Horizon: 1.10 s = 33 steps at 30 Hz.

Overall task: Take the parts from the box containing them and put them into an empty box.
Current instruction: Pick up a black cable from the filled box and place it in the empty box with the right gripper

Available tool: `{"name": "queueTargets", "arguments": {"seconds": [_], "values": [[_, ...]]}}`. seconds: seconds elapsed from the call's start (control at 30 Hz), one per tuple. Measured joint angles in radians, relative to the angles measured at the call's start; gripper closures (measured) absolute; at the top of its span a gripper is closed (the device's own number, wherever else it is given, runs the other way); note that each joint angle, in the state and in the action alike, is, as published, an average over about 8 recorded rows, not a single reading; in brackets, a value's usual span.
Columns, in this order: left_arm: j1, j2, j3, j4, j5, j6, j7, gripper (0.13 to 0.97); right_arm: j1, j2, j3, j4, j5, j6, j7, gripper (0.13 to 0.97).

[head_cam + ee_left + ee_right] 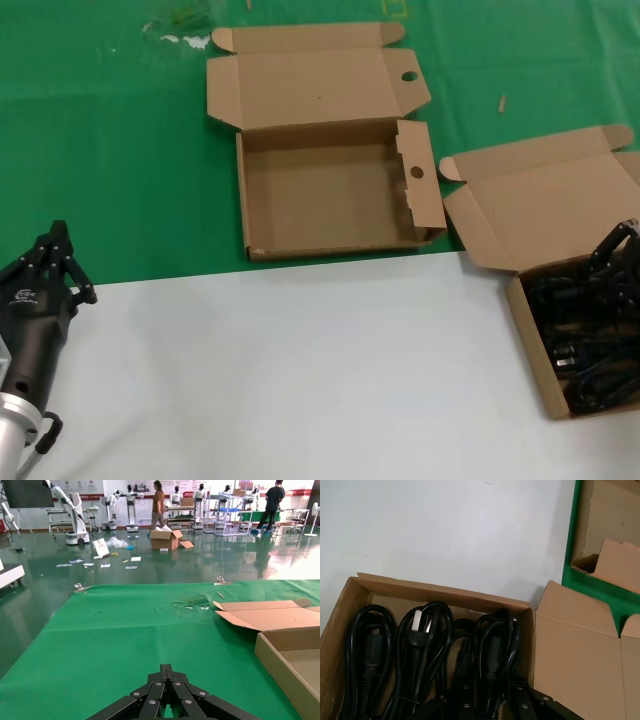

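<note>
Coiled black cables point(427, 650) in askew box point(365, 587); holed box point(330, 195) seemingly bare.

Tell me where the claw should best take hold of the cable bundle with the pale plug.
Probably the straight run of strands below the plug of that cable bundle, coming from above: it lies flat in the box, neighbours pressing both sides, only the top free.

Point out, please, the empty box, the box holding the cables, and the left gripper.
empty box point(330, 200): head view, bare floor.
box holding the cables point(530, 325): head view, near side wall.
left gripper point(58, 238): head view, between its fingertips.
</note>
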Motion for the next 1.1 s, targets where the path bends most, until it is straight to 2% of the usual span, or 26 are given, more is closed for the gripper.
{"name": "queueTargets", "arguments": {"seconds": [0.13,0.27,0.47,0.6,0.73,0.83,1.1], "values": [[0.000,0.000,0.000,0.000,0.000,0.000,0.000,0.957,0.002,0.001,0.004,0.006,0.007,-0.003,0.012,0.834],[0.000,0.000,0.000,0.000,0.000,0.000,0.000,0.957,0.009,0.020,0.010,0.062,0.014,-0.034,0.075,0.857],[0.000,0.000,0.000,0.000,0.000,0.000,0.000,0.957,0.057,0.056,0.021,0.229,0.016,-0.126,0.255,0.870],[0.000,0.000,0.000,0.000,0.000,0.000,0.000,0.957,0.128,0.041,0.023,0.340,0.013,-0.182,0.380,0.871],[0.000,0.000,0.000,0.000,0.000,0.000,0.000,0.957,0.219,-0.029,0.010,0.396,-0.003,-0.198,0.462,0.872],[0.000,0.000,0.000,0.000,0.000,0.000,0.000,0.957,0.273,-0.106,-0.011,0.391,-0.025,-0.175,0.487,0.873],[0.000,0.000,0.000,0.000,0.000,0.000,0.000,0.957,0.319,-0.315,-0.083,0.229,-0.088,-0.042,0.443,0.874]]}}
